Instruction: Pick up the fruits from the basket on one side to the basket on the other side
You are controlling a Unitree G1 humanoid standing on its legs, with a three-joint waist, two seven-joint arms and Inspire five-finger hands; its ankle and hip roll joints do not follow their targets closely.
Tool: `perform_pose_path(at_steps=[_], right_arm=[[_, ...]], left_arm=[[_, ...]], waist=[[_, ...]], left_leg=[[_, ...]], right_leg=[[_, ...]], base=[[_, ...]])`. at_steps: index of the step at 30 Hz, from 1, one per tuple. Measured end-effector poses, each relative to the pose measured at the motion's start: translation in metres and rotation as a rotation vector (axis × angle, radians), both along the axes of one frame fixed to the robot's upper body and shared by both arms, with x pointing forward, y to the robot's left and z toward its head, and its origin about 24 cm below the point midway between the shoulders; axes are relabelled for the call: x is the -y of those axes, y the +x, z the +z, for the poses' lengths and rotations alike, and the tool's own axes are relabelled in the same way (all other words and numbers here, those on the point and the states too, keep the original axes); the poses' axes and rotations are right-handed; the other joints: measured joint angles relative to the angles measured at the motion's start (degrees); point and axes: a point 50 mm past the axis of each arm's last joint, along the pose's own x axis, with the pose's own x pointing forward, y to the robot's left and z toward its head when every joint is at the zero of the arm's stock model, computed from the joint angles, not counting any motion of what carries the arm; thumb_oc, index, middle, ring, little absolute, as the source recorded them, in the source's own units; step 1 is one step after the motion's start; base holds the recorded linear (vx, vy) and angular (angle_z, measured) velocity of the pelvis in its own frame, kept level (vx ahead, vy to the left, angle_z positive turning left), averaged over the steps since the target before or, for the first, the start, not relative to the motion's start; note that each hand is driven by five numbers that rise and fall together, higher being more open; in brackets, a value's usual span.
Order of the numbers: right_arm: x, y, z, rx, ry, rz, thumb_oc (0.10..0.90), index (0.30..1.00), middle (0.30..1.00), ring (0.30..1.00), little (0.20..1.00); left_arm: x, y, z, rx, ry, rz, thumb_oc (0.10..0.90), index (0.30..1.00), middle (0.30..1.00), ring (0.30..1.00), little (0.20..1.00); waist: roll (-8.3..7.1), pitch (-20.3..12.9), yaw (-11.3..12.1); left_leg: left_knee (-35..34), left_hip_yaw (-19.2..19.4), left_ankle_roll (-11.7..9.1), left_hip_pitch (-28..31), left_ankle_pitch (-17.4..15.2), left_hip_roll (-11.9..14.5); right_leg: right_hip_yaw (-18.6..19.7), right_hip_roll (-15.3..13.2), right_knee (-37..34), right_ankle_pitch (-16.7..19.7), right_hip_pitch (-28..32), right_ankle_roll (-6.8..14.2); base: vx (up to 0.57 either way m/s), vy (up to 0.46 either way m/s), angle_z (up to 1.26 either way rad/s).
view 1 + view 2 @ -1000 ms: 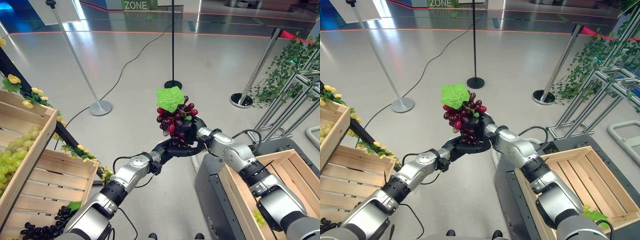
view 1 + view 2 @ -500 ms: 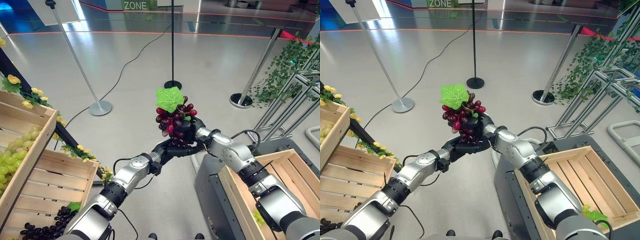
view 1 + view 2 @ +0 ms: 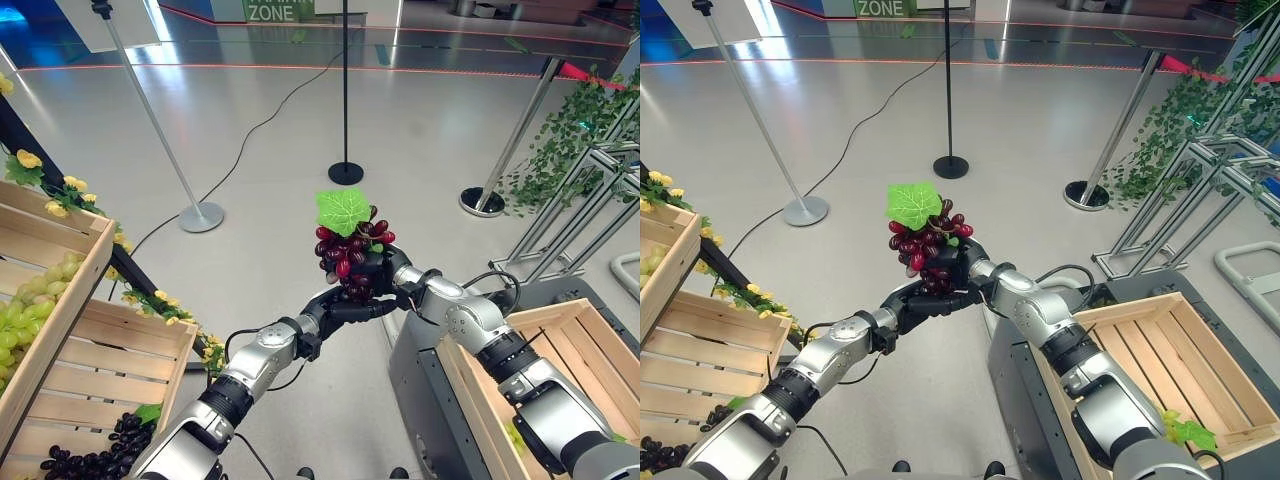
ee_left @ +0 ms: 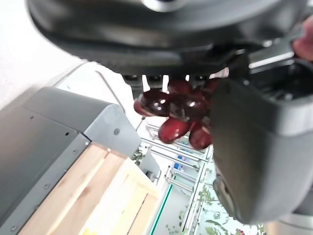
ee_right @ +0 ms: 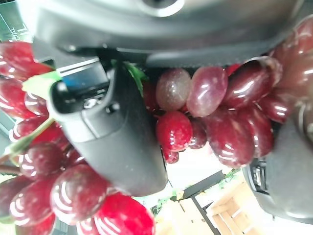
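Note:
A bunch of red grapes [image 3: 350, 252] with a green leaf [image 3: 343, 209] on top is held in mid-air over the floor, between the crates. My left hand [image 3: 340, 306] reaches up from below and is held open under the bottom of the bunch. My right hand [image 3: 388, 270] grips the same bunch from the right side. In the left wrist view, grapes [image 4: 178, 110] show past the thumb [image 4: 259, 147]. The right wrist view has the thumb [image 5: 117, 137] pressed into the grapes [image 5: 230, 117].
Wooden crates on the left hold green grapes [image 3: 20, 310] and dark grapes [image 3: 90, 462]. A wooden crate [image 3: 1160, 360] on a grey stand sits at the right, green fruit [image 3: 1185, 432] in its near corner. Stanchion bases [image 3: 200, 215], [image 3: 346, 172], [image 3: 482, 200] stand beyond.
The bunch and both hands have drifted slightly to the right and a little lower. Neither hand has opened or closed.

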Motion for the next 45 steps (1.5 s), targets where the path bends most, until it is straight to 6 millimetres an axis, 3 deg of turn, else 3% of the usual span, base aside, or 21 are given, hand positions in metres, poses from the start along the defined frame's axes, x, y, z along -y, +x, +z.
perform_pose_path(at_steps=[11, 12, 13, 20, 22, 23, 24, 25, 45], right_arm=[[0.004, -0.004, -0.006, 0.000, -0.020, 0.042, 0.400, 0.300, 0.300, 0.300, 0.300], [0.004, -0.004, -0.006, 0.003, -0.024, 0.049, 0.400, 0.300, 0.300, 0.300, 0.300], [0.004, -0.004, -0.006, 0.005, -0.024, 0.058, 0.400, 0.300, 0.300, 0.300, 0.300], [0.003, -0.004, -0.007, 0.020, -0.052, 0.069, 0.400, 0.300, 0.300, 0.300, 0.300], [0.003, -0.004, -0.007, 0.020, -0.051, 0.070, 0.471, 0.406, 0.406, 0.406, 0.406], [0.003, -0.004, -0.007, 0.021, -0.050, 0.070, 0.571, 0.556, 0.556, 0.556, 0.556], [0.003, -0.004, -0.007, 0.021, -0.050, 0.070, 0.635, 0.653, 0.653, 0.653, 0.653], [0.002, -0.004, -0.007, 0.020, -0.049, 0.070, 0.800, 0.900, 0.900, 0.900, 0.900], [0.001, -0.005, -0.010, 0.052, -0.124, 0.074, 0.800, 0.900, 0.900, 0.900, 0.900]], left_arm=[[-0.004, -0.005, -0.008, -0.021, 0.015, 0.044, 0.800, 0.900, 0.900, 0.900, 0.900], [-0.005, -0.006, -0.009, -0.018, 0.019, 0.058, 0.576, 0.564, 0.564, 0.564, 0.564], [-0.006, -0.006, -0.009, -0.010, 0.019, 0.075, 0.400, 0.300, 0.300, 0.300, 0.300], [-0.010, -0.009, -0.012, 0.017, 0.020, 0.142, 0.400, 0.300, 0.300, 0.300, 0.300], [-0.011, -0.009, -0.012, 0.017, 0.024, 0.154, 0.400, 0.300, 0.300, 0.300, 0.300], [-0.010, -0.009, -0.012, 0.017, 0.025, 0.157, 0.400, 0.300, 0.300, 0.300, 0.300], [-0.010, -0.009, -0.013, 0.017, 0.025, 0.159, 0.400, 0.300, 0.300, 0.300, 0.300], [-0.010, -0.009, -0.013, 0.016, 0.025, 0.159, 0.400, 0.300, 0.300, 0.300, 0.300], [-0.010, -0.008, -0.012, 0.022, 0.014, 0.190, 0.400, 0.300, 0.300, 0.300, 0.300]], waist=[[-0.07, 0.0, 0.0], [-0.12, -0.1, 0.0], [-0.17, -0.1, 0.0], [-1.12, -0.7, 0.1], [-1.41, -0.9, 0.0], [-1.54, -0.9, 0.1], [-1.56, -1.0, 0.1], [-1.56, -1.0, 0.0], [-1.56, -1.0, 0.0]], left_leg=[[0.0, 0.0, 0.0, 0.0, 0.0, 0.0], [0.0, 0.0, 0.0, 0.0, 0.0, 0.0], [0.0, 0.0, 0.0, 0.0, 0.0, 0.0], [0.0, 0.0, 0.0, 0.0, 0.0, 0.0], [0.0, 0.0, 0.0, 0.0, 0.0, 0.0], [0.0, 0.0, 0.0, 0.0, 0.0, 0.0], [0.0, 0.0, 0.0, 0.0, 0.0, 0.0], [0.0, 0.0, 0.0, 0.0, 0.0, 0.0], [0.0, 0.0, 0.0, 0.0, 0.0, 0.0]], right_leg=[[0.0, 0.0, 0.0, 0.0, 0.0, 0.0], [0.0, 0.1, 0.0, 0.0, 0.0, 0.0], [0.0, 0.0, 0.0, 0.0, 0.0, 0.0], [0.0, 0.0, 0.0, 0.0, 0.0, 0.0], [0.0, 0.0, 0.0, 0.0, 0.0, 0.0], [0.0, 0.0, 0.0, 0.0, 0.0, 0.0], [0.0, 0.0, 0.0, 0.0, 0.0, 0.0], [0.0, 0.0, 0.0, 0.0, 0.0, 0.0], [0.1, -0.1, 0.0, 0.0, 0.0, 0.0]], base=[[0.00, 0.000, 0.00], [0.00, 0.000, 0.00], [0.00, 0.000, 0.00], [0.00, 0.000, 0.00], [0.00, 0.000, 0.00], [0.00, 0.000, 0.00], [0.00, 0.000, 0.00], [0.00, 0.000, 0.00], [0.00, 0.000, 0.00]])
